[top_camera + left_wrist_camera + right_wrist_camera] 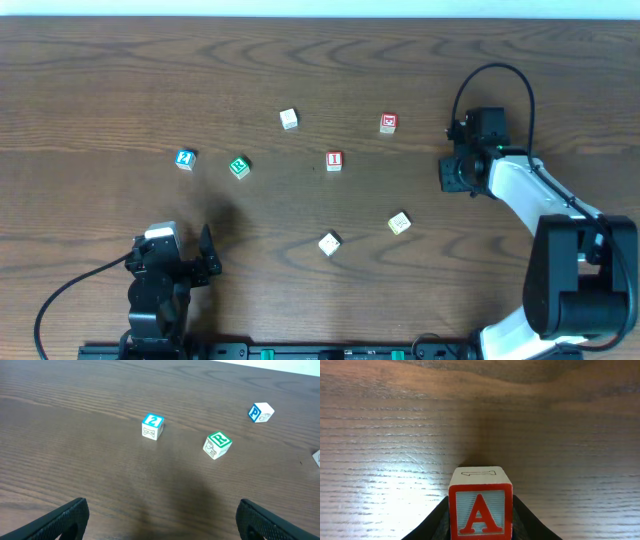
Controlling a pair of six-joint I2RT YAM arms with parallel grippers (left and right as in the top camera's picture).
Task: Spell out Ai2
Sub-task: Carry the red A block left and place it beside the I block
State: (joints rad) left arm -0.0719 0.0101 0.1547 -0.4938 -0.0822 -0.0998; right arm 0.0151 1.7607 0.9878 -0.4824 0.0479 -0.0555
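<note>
Starting at the near edge: the left pincer (pixel 166 524) sits low over the dark wood-grain worktop (pixel 100 90), near left. Its fingers (pixel 64 518) are spread wide, with nothing between them.

Next out, mid-worktop:
- a small white wooden cube with dark markings (pixel 329 243)
- just beyond and to its right, a pale yellow-marked wooden cube (pixel 399 223); the two are apart

Further out, a loose row:
- The blue-framed white cube marked "2" (pixel 152 426) lies ahead of the left pincer and well apart from it. In the left wrist view it sits slightly left of the gap's midline.
- The green-framed cube marked "R" (pixel 217 445) lies near its right side, not touching.
- The red-framed cube marked "I" (pixel 334 160) stands alone near the centre, well apart from both pincers.

The right pincer (pixel 452 173) is roughly level with that row, on the right side. It is clamped on the red-framed white cube marked "A" (pixel 480 510), with one dark finger (pixel 429 526) on each flank. The "A" face points at the right wrist camera, and the top face carries a thin outline drawing. Cannot tell whether this cube touches the worktop.

Farthest out:
- another red-marked cube (pixel 388 123), marking unreadable
- a white cube with a blue "P" (pixel 260 412)
</note>
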